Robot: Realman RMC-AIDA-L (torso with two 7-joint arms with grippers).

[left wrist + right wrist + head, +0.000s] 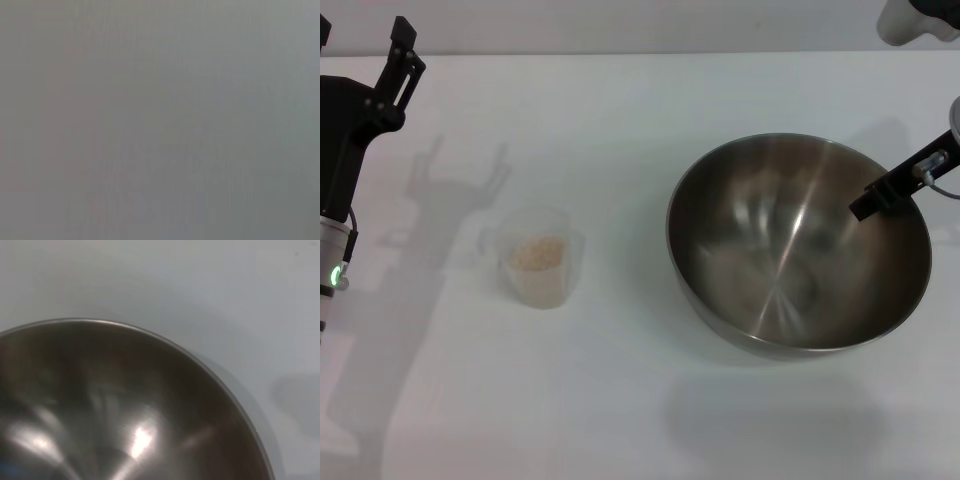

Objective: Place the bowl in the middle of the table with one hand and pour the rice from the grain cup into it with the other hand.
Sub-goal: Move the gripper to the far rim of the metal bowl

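The steel bowl [798,243] rests on the white table [620,400], right of the middle, with nothing inside it. It also fills the right wrist view, where the bowl [115,410] shows its rim and shiny inside. The grain cup [540,262] stands upright left of centre, with rice [538,252] in it. My right gripper [880,197] reaches in from the right edge over the bowl's right side; its hold is hidden. My left gripper [408,48] hangs open at the far left, well behind the cup and holding nothing.
Bare tabletop [200,285] lies beyond the bowl's rim. A white rounded object [915,18] sits at the top right corner. The left wrist view is plain grey.
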